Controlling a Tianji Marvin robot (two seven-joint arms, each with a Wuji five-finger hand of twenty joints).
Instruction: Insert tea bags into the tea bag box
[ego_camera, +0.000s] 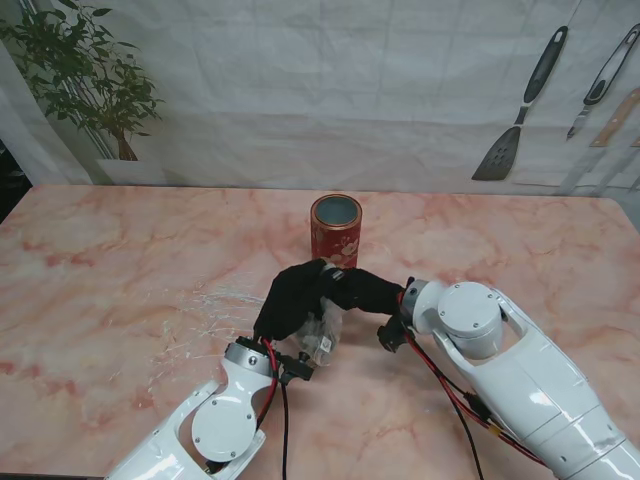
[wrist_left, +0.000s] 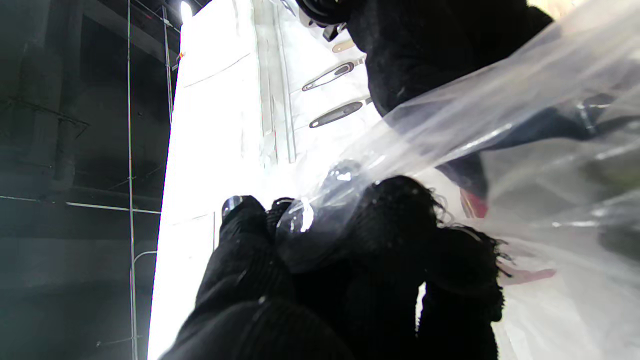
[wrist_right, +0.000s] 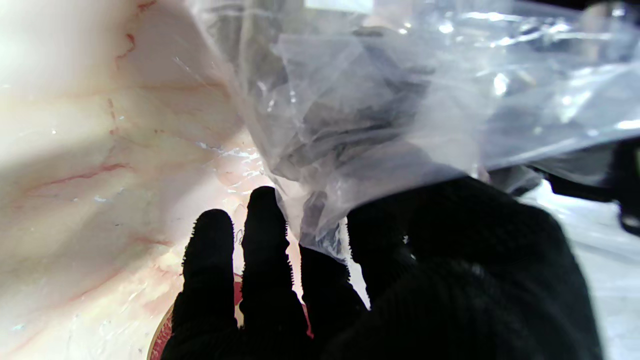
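The tea bag box (ego_camera: 335, 229) is a red cylindrical tin with pale floral markings, standing upright with its top open and a bluish inside showing. Nearer to me than the tin and just beside its base is a clear, crumpled plastic bag (ego_camera: 325, 335) of tea bags, held up off the surface. Dark packets show dimly through its wrinkled film (wrist_right: 360, 115), too blurred to count.

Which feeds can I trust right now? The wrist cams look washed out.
Stand view: even light, sharp on both hands and the red tin. Left wrist view: backdrop blown out, clear plastic bag glaring. Right wrist view: bag blurred close up, marble table overexposed.
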